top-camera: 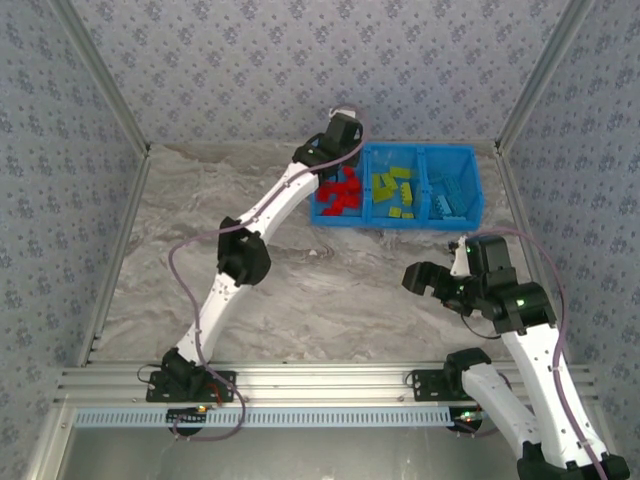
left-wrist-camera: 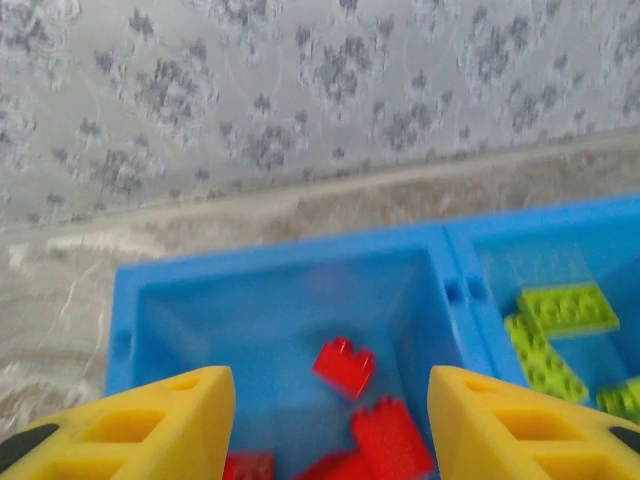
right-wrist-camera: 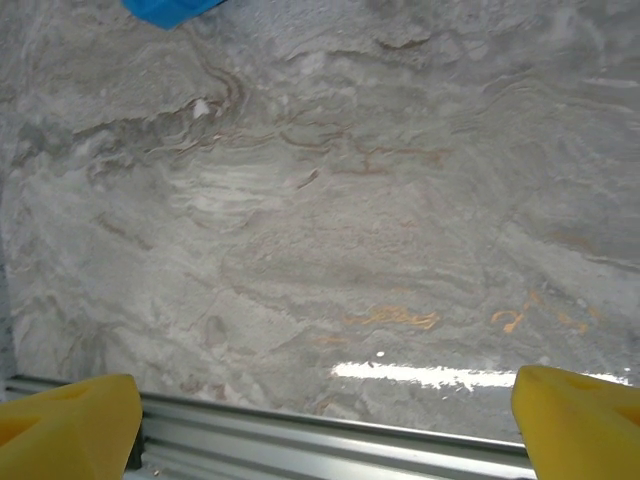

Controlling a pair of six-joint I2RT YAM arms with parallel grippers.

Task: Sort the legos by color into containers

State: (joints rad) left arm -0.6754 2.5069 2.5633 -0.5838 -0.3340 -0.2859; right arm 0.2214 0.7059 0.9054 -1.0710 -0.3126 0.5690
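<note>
The blue bin [top-camera: 400, 224] stands at the back right, split into three compartments. Red legos [top-camera: 340, 195] lie in its left one, lime green legos [top-camera: 392, 188] in the middle, light blue legos [top-camera: 447, 195] in the right. My left gripper [top-camera: 335, 165] hangs over the red compartment. In the left wrist view it [left-wrist-camera: 332, 420] is open, and a blurred, tilted red brick [left-wrist-camera: 345, 365] lies below the gap, touching neither finger. More red bricks [left-wrist-camera: 392, 435] rest on the floor, with green ones [left-wrist-camera: 565, 308] past the divider [left-wrist-camera: 458, 290]. My right gripper [top-camera: 415, 278] is open and holds nothing.
The right gripper [right-wrist-camera: 325, 420] looks down on bare marble table [right-wrist-camera: 330, 230] near the aluminium rail [right-wrist-camera: 300, 445] at the front edge. A corner of the bin [right-wrist-camera: 165, 10] shows far ahead of it. Patterned walls enclose the table on three sides.
</note>
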